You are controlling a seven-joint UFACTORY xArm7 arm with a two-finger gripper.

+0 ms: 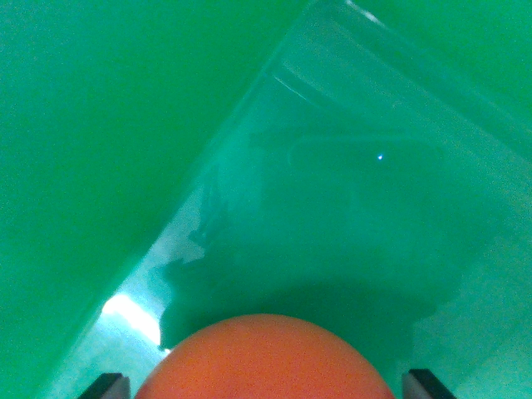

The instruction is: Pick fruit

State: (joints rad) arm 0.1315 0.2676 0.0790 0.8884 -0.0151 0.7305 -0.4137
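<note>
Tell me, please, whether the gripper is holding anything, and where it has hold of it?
It seems to hold the orange fruit: the gripper has a dark fingertip at each side of it. The contact itself is cut off, so this is not certain.

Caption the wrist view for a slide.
Orange fruit between the gripper fingertips, above the glossy floor of a green bin.
</note>
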